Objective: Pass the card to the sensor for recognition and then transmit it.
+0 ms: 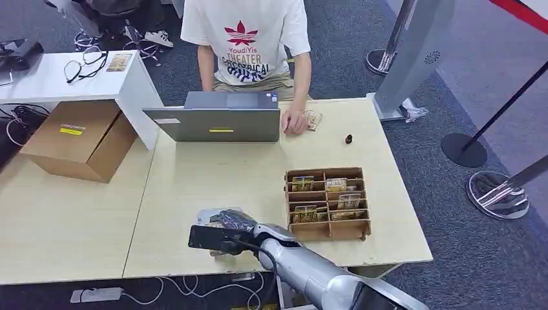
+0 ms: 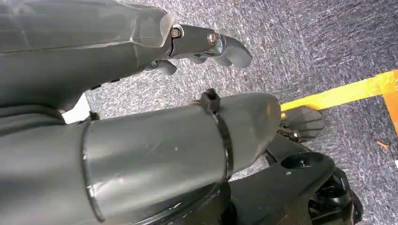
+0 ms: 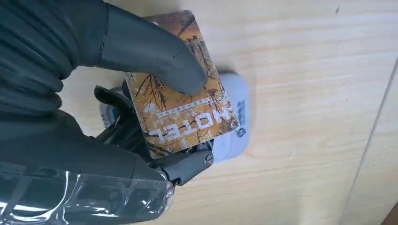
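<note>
The right hand (image 3: 141, 117) pinches the card (image 3: 180, 101) over the sensor (image 3: 234, 126) (recognition step); next, pass it to the person (image 1: 245, 45).

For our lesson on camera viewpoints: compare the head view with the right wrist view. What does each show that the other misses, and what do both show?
Head view alone: a person in a white T-shirt seated behind a grey open laptop, a brown wooden compartment tray holding more cards, and a brown cardboard box.

Right wrist view alone: the word HOTEL printed on the orange-brown patterned card, pinned under the thick grey thumb.

Both: the right hand holding that card over the rounded white-grey sensor, on the pale wooden table.
</note>
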You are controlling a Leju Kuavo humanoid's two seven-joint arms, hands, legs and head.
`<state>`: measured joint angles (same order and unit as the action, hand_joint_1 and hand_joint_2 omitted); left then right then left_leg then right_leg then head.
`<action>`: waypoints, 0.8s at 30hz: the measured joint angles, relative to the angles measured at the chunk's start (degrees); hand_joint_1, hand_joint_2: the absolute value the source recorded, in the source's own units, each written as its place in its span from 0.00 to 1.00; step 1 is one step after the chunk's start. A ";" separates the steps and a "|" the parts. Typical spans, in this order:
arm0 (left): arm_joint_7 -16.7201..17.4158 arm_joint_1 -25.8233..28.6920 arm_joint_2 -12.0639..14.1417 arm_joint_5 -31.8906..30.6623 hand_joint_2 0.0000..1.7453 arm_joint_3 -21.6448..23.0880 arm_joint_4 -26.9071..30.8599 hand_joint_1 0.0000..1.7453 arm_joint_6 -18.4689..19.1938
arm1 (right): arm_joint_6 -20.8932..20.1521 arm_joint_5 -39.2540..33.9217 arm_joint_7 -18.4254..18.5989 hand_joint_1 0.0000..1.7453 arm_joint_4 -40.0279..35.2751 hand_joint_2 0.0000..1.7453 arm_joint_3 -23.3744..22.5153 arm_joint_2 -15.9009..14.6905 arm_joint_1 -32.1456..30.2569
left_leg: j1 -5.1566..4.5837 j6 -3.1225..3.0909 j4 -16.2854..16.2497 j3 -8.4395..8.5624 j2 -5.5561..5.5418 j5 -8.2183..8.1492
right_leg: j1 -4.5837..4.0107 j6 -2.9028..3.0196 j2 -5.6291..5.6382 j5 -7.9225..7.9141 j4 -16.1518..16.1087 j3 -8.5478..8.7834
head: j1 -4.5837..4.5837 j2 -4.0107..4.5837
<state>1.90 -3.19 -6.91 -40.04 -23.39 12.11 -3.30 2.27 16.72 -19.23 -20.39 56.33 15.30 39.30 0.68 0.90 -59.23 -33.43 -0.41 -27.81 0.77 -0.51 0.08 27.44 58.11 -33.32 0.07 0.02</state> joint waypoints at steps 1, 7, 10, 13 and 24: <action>0.00 0.00 0.00 0.04 0.00 0.00 0.00 0.00 -0.02 | -0.09 -0.22 -0.27 1.00 -0.24 1.00 0.00 0.00 -0.07 | 0.00 0.00 0.00 -0.01 0.00 0.00 | 0.00 0.00 0.00 0.00 0.00 -0.01 | 0.02 0.00; -0.39 0.08 0.00 0.61 0.00 -0.02 0.00 0.00 -0.17 | -0.02 -3.21 -3.23 1.00 -2.76 1.00 -1.46 -0.59 0.01 | 0.00 0.00 0.00 -0.03 0.00 0.00 | 0.00 0.00 -0.01 0.00 0.00 -0.02 | 0.02 0.00; -0.77 0.10 0.00 0.63 0.00 -0.02 0.00 0.00 -0.20 | 0.17 -4.61 -4.40 1.00 -5.10 1.00 -2.56 -1.29 0.04 | 0.00 0.00 0.00 -0.04 0.00 0.00 | 0.00 0.00 0.00 0.00 0.00 -0.03 | 0.00 0.00; -0.90 0.11 0.00 0.79 0.00 -0.02 0.00 0.00 -0.33 | 1.36 -5.79 -4.64 1.00 -8.02 1.00 -4.22 -2.36 0.07 | -0.01 0.00 0.00 -0.04 0.00 0.00 | 0.00 0.00 -0.01 0.00 -0.01 -0.03 | 0.00 0.00; -0.96 0.10 0.00 1.44 0.00 -0.13 -0.04 0.00 -0.83 | 3.10 -7.34 -3.43 1.00 -12.57 1.00 -9.13 -5.75 0.02 | 0.00 0.00 0.00 -0.04 -0.01 0.00 | 0.00 0.00 0.00 0.00 -0.01 -0.05 | 0.00 0.00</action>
<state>0.94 -3.10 -6.91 -38.60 -23.52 12.07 -4.13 5.38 9.38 -22.67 -32.96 47.19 9.55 39.32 0.67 0.90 -59.23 -33.47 -0.42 -27.81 0.77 -0.51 0.08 27.44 58.11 -33.36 0.07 0.02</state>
